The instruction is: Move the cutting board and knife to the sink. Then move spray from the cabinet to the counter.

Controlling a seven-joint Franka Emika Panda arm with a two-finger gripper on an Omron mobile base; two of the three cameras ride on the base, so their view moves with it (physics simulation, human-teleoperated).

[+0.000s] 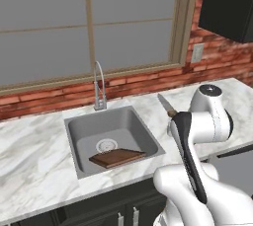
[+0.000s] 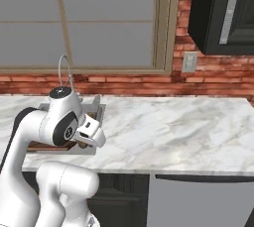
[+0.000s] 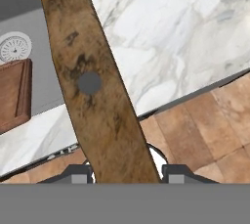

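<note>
Red brick wall (image 1: 148, 79) and a wide window (image 1: 89, 22) back the white marble tabletop (image 1: 34, 141). At the left of the left base view, the grey sink (image 1: 79, 136) sits sunk in the tabletop, its arched faucet (image 1: 99, 84) rising at the back rim. Inside the basin the cutting board (image 1: 117, 158) lies tilted, just in front of the round drain (image 1: 106, 145). Right of the sink, the knife (image 1: 167, 105) is raised above the tabletop, blade pointing up toward the wall. In the hand view its brown wooden handle (image 3: 93, 86) runs up between the two fingertips, and the pincer (image 3: 126, 174) is clamped on it. Farther right, high on the wall, hangs the dark cabinet (image 2: 223, 13) with its silver bar handle (image 2: 230, 10); its door looks closed.
</note>
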